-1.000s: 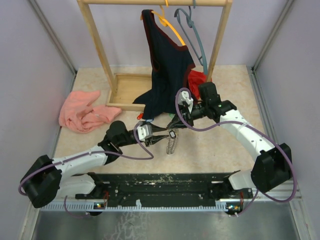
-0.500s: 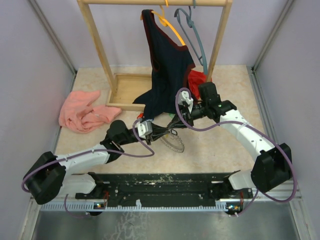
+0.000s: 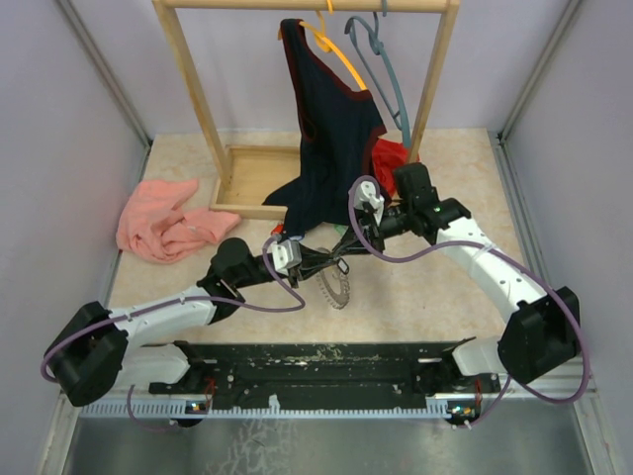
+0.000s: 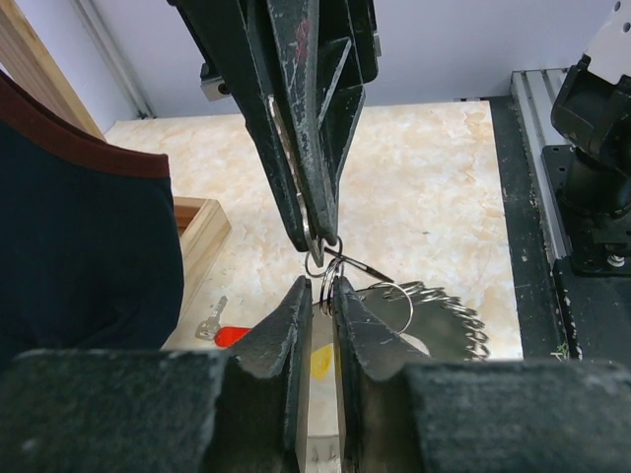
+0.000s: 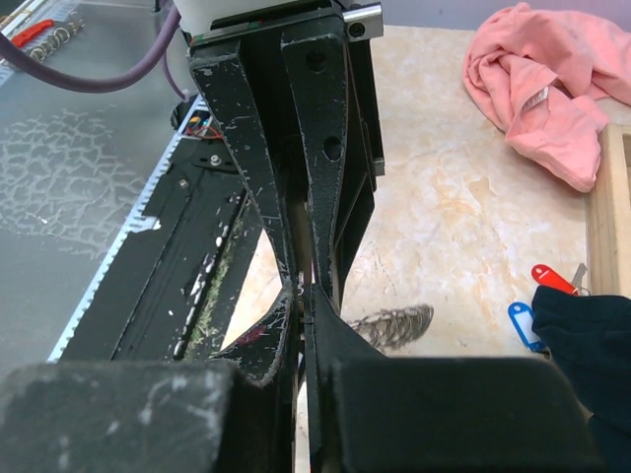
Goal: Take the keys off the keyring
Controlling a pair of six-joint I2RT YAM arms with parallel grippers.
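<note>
Right gripper (image 4: 314,235), jaws shut on the wire loop (image 4: 326,264), anchors it so left gripper (image 4: 317,296), jaws near-closed at the metal ring, can pull a key off the keyring (image 4: 471,330).

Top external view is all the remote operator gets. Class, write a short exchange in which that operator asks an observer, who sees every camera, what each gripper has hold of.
Operator: From above, the two sets of fingers overlap. What is the left gripper on?
Observer: In the left wrist view, the left gripper is nearly shut on a metal ring.
Operator: And the right gripper?
Observer: The right gripper is shut, its tips apparently pinching a small split ring directly above the left gripper.
</note>
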